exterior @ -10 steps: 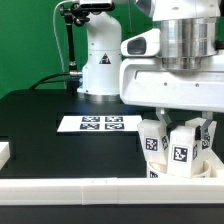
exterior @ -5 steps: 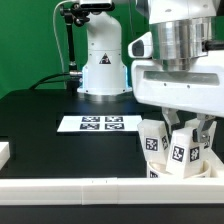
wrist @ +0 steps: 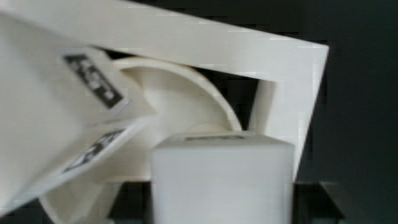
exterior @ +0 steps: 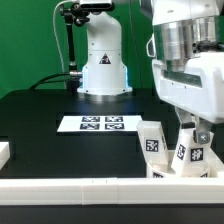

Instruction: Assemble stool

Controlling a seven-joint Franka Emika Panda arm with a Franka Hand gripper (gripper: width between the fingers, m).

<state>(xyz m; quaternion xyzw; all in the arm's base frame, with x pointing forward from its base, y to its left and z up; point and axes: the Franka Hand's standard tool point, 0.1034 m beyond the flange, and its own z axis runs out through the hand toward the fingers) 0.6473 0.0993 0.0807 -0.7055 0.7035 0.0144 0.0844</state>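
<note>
Gripper (exterior: 200, 132) low over seat (exterior: 192, 172), at front rail (exterior: 100, 190), toward exterior view's right. Jaws closed on upright leg (exterior: 192, 150), tag facing camera, leg's foot down at seat. Second leg (exterior: 153, 142) stands just beside it, on marker board (exterior: 97, 124) side. Wrist view: held leg (wrist: 217, 175) fills foreground, tagged leg (wrist: 71, 80) tilted beside it, seat's curved rim (wrist: 205, 95) behind. Board flat on black table (exterior: 50, 130), well apart from seat.
</note>
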